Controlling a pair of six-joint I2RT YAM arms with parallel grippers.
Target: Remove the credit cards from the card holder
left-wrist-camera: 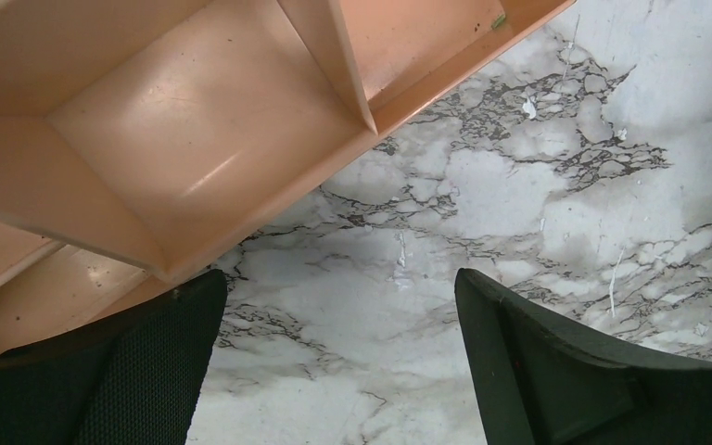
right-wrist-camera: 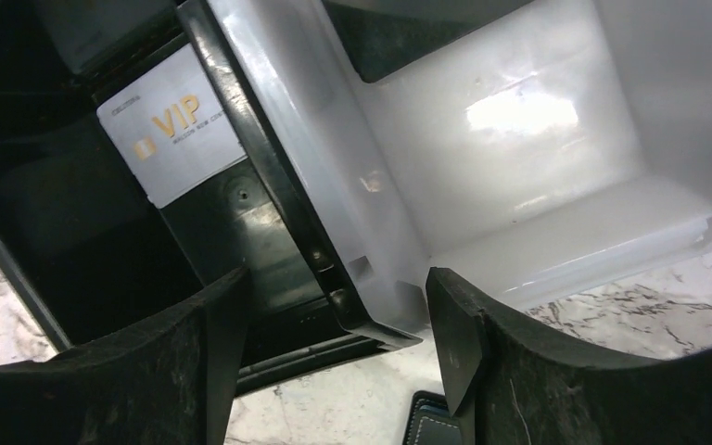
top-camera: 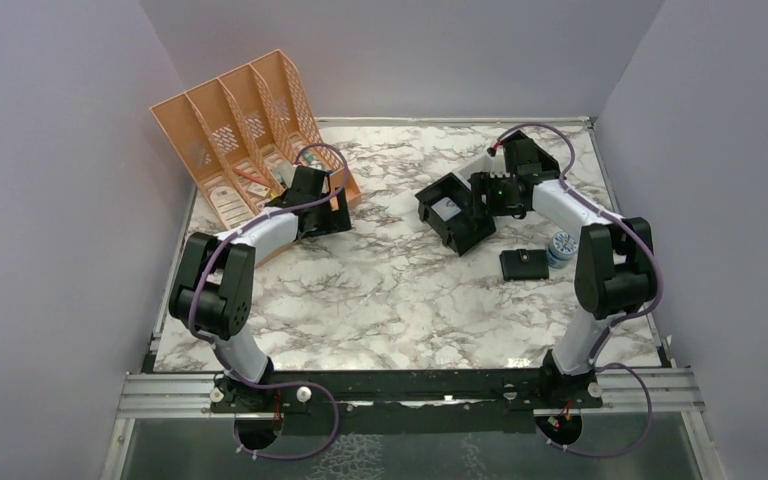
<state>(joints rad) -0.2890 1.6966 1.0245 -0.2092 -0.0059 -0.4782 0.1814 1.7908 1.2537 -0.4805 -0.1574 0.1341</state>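
Observation:
The card holder (top-camera: 523, 263), a small black wallet, lies folded shut on the marble right of centre. One stitched corner of it shows low in the right wrist view (right-wrist-camera: 426, 422). My right gripper (top-camera: 485, 195) (right-wrist-camera: 334, 297) is open and empty, low over the near edge of the black-and-white tray (top-camera: 457, 212). A white card marked "VIP" in gold (right-wrist-camera: 171, 125) lies in the tray's black compartment. No dark card shows. My left gripper (top-camera: 338, 205) (left-wrist-camera: 338, 306) is open and empty over bare marble, beside the orange organizer (top-camera: 245, 135).
The orange file organizer (left-wrist-camera: 195, 139) lies tilted at the back left, with small items in its slots. A small round blue-and-white object (top-camera: 561, 245) sits just right of the card holder. The tray's white compartment (right-wrist-camera: 519, 139) holds nothing visible. Grey walls close in the table.

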